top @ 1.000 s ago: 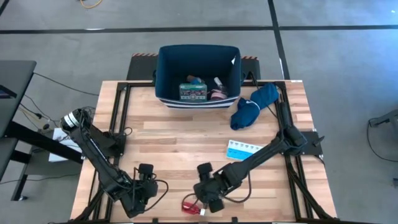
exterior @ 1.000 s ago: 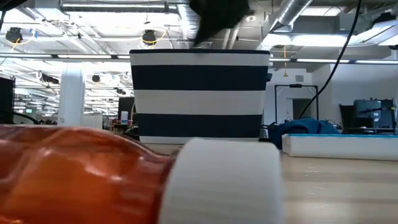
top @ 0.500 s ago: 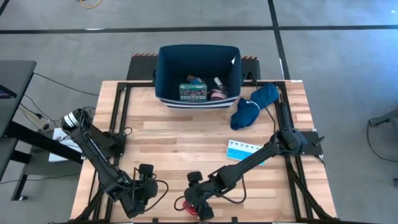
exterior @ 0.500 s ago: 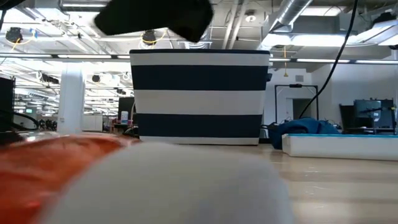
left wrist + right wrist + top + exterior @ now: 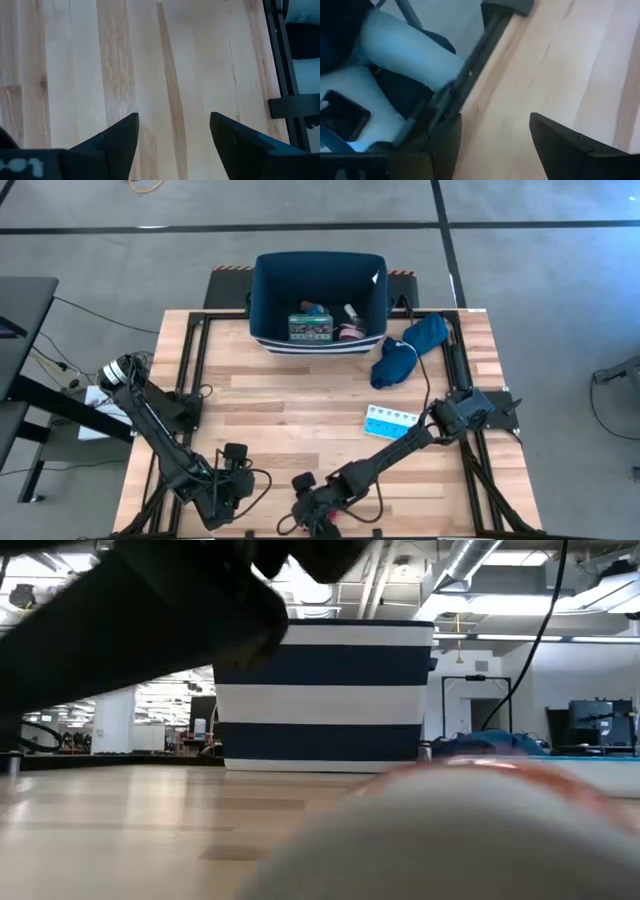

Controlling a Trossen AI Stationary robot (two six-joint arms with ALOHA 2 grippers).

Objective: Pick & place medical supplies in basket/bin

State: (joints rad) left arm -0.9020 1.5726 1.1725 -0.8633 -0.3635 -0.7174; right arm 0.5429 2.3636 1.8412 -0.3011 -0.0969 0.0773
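Right now the right pincer [image 5: 312, 515] is low at the desk's [image 5: 300, 415] near edge, fingers spread in its wrist view with only bare wood and desk frame between them, nothing held. Tiny red-white bottle [image 5: 470, 830] is a blur right in front of the low camera; from above it's mostly hidden under the right arm, so can't tell if it sits between the fingers. Left pincer [image 5: 232, 470] parked near the front-left, spread, over bare wood. Navy bin [image 5: 320, 280] at the far edge already holds the green-white-red box [image 5: 310, 327] and a few others; light blue pill organizer [image 5: 390, 421] is on the desk mid-right, blue cloth [image 5: 408, 348] beside the bin. To do it well, my read: centre the bottle between the fingers before closing, grip across the body, it'll roll easily. Versus a second ago: right arm has swung left and toward the near edge, bottle was visible beside the pincer then, now covered; in the low view it has shifted from left to right
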